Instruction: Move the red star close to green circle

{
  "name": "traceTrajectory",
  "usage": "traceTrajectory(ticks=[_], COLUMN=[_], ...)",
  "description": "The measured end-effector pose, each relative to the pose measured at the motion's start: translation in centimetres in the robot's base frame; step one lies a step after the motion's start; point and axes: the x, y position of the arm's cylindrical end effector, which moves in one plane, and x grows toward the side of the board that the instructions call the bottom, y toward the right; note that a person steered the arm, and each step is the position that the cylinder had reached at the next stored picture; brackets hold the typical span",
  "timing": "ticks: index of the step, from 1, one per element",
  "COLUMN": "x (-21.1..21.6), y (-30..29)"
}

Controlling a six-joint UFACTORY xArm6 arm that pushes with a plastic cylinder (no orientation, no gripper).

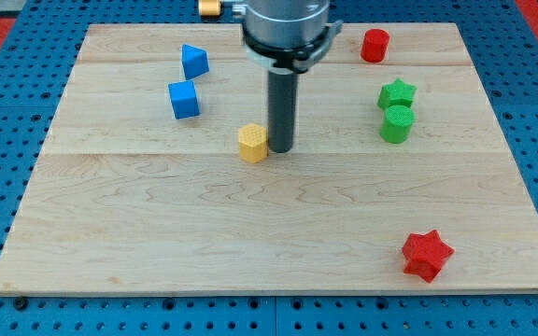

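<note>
The red star (pixel 427 255) lies near the view's bottom right of the wooden board (pixel 250 243). The green circle (pixel 396 123) stands at the upper right, with a green star (pixel 397 93) touching it just above. My tip (pixel 280 149) is near the board's middle, right beside the yellow hexagon (pixel 253 143), on its right side. The tip is far to the upper left of the red star and well left of the green circle.
A red cylinder (pixel 375 45) stands near the top right edge. Two blue blocks sit at the upper left: a blue triangle-like block (pixel 193 61) and a blue cube (pixel 184 99). A yellow piece (pixel 210 7) lies beyond the top edge.
</note>
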Motion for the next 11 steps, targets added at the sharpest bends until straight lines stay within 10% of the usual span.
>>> traceTrajectory(ticks=[3,6,11], x=[0.7,18.6,17.7], y=[-8.2,-1.8,15.9])
